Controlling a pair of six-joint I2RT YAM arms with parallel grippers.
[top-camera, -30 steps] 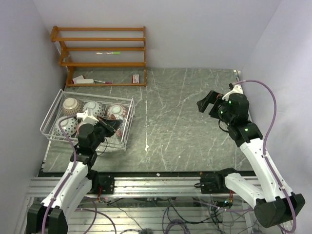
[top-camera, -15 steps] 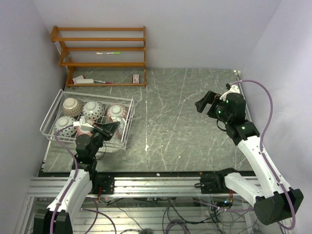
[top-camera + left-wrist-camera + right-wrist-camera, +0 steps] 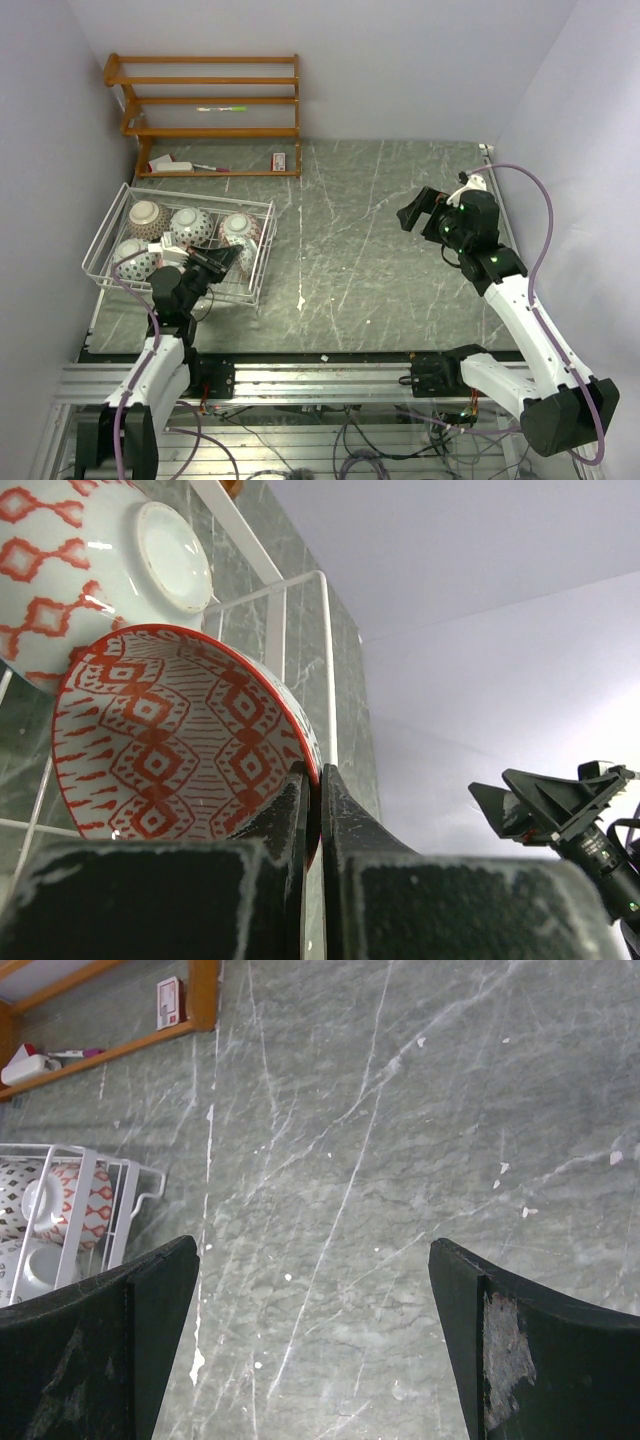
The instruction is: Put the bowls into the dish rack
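The white wire dish rack [image 3: 200, 194] stands at the left of the table with several bowls in it, bottoms up: a tan one [image 3: 146, 215], a dark-dotted one [image 3: 190, 226] and a red-patterned one [image 3: 238, 229]. My left gripper [image 3: 220, 262] reaches into the rack's near right part. In the left wrist view it [image 3: 312, 775] is shut on the rim of a red-and-white patterned bowl [image 3: 160, 740], which is tipped on edge against the overturned red-diamond bowl [image 3: 90, 560]. My right gripper [image 3: 415, 212] hovers open over the bare table at the right, holding nothing [image 3: 315, 1260].
An orange-brown wooden shelf unit [image 3: 210, 110] stands against the back wall behind the rack, with a marker and small boxes on it. The rack's corner [image 3: 110, 1210] shows at the left of the right wrist view. Grey marbled table [image 3: 370, 250] stretches between the arms.
My left arm has moved only slightly, still gripping the red-patterned bowl in the rack. The right arm has shifted slightly left.
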